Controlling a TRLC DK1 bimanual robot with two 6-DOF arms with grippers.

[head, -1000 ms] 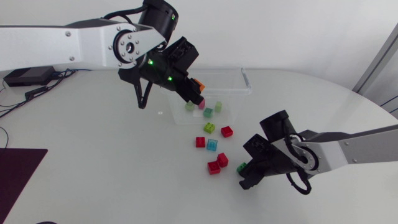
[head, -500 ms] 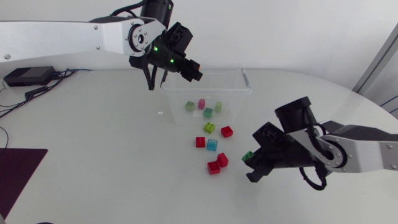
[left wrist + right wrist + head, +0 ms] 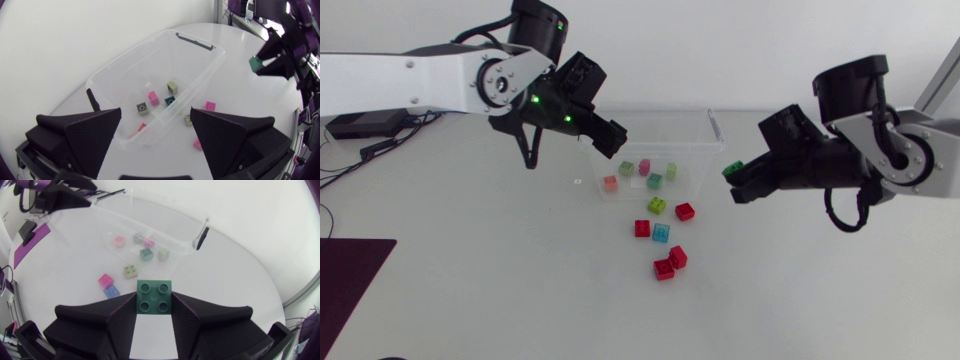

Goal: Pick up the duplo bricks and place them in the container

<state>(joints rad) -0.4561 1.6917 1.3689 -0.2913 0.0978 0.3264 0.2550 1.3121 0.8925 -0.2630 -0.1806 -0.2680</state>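
The clear container (image 3: 712, 140) stands at the table's back with several small bricks in it, among them an orange one (image 3: 611, 183). My left gripper (image 3: 610, 138) hangs open and empty above its left end; in the left wrist view the container (image 3: 200, 52) lies ahead of the spread fingers (image 3: 85, 135). To the container's right, above the table, my right gripper (image 3: 732, 182) is shut on a green brick (image 3: 732, 170), which sits between its fingers (image 3: 154, 297). Red (image 3: 685, 211), lime (image 3: 657, 205) and cyan (image 3: 661, 233) bricks lie loose in front of the container.
More red bricks (image 3: 670, 263) lie nearer the front. A dark mat (image 3: 350, 275) covers the table's left front corner. A black box with cables (image 3: 365, 123) sits at the far left.
My left gripper opened and let go of the orange brick, which now lies in the container, then drew left. My right arm lifted the green brick from the table up to the container's right.
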